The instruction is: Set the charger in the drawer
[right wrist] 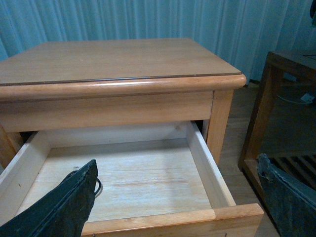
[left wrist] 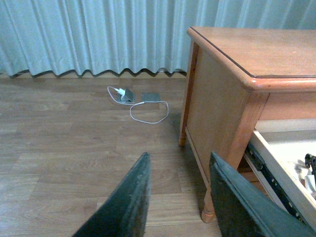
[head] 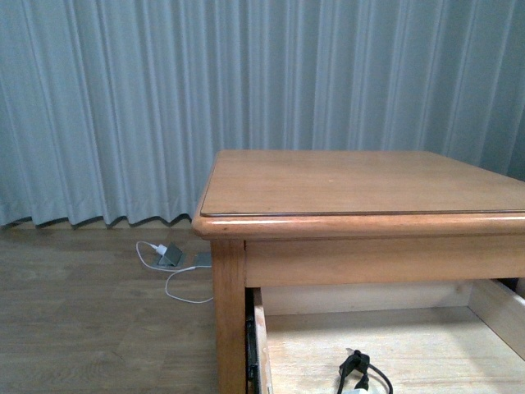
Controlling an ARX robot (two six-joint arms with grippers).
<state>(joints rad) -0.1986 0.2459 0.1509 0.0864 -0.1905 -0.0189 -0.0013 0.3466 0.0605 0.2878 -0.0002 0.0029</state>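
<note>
The drawer [head: 261, 345] is pulled open under the wooden table top; its pale inside shows. The charger [head: 361, 373], a black looped cable with a white block at the picture's lower edge, lies on the drawer floor. It shows at the edge of the left wrist view [left wrist: 310, 170], and a bit of cable shows in the right wrist view [right wrist: 98, 186]. My right gripper [right wrist: 177, 163] is open and empty, above the drawer's [right wrist: 202, 168] front. My left gripper [left wrist: 179, 155] is open and empty over the floor, beside the table's leg. Neither gripper shows in the front view.
A second white charger with a thin white cable and grey device [head: 168, 254] lies on the floor by the curtain, also in the left wrist view [left wrist: 127, 94]. A dark wooden frame [right wrist: 276, 98] stands beside the table. The table leg [left wrist: 207, 212] is close to my left fingers.
</note>
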